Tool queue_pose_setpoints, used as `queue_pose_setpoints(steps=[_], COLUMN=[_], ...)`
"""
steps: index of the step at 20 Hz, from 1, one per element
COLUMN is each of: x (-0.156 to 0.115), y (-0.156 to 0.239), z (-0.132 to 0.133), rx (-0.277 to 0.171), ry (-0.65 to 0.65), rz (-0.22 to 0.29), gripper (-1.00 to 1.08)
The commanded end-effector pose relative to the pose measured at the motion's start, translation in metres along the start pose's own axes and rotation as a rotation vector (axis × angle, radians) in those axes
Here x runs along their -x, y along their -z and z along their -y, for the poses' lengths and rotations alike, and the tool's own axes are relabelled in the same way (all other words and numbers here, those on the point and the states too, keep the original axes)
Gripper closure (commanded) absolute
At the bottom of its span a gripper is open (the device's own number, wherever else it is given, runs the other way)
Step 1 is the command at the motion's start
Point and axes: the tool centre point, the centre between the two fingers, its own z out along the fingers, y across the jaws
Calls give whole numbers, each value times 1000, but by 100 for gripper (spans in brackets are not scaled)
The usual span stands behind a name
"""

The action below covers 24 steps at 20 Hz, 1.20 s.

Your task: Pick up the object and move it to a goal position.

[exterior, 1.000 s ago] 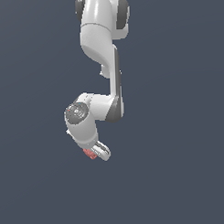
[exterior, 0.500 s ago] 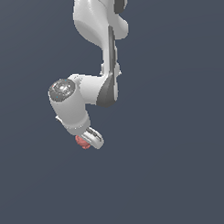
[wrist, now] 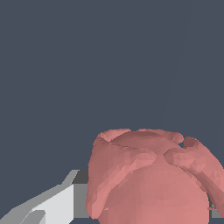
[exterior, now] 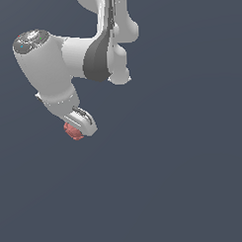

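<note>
Carrying was the step in hand, as I judged it: my pincer was pinching the object, the bumpy red-pink ball sitting between my fingers at the low end of my white arm. In the wrist view the object filled the near part of the frame, with one pale finger pressed beside it. Nothing but flat dark grey showed around me in either view; I could see no counter and no mark for the goal, so I could not tell how far I had to go.

To do this well, I reckoned, I had to hold my squeeze even, since a lumpy round thing can roll out of a pinch if the pressure slackens. I also thought it wise to move smoothly, without jerks or quick wrist turns, and to loosen only once I was settled at the goal.
</note>
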Motion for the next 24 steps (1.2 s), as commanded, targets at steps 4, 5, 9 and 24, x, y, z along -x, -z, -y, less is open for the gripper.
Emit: queue_pose_setpoints(steps=[4,5,9,24], x=[4,5,7,6], y=[60,71,110,173], z=[-30,-35,-54,-83], rx=[0,0,0,2], ry=[-1,-1,0,1], rz=[0,0,0,-1], gripper=[108,108,108,108])
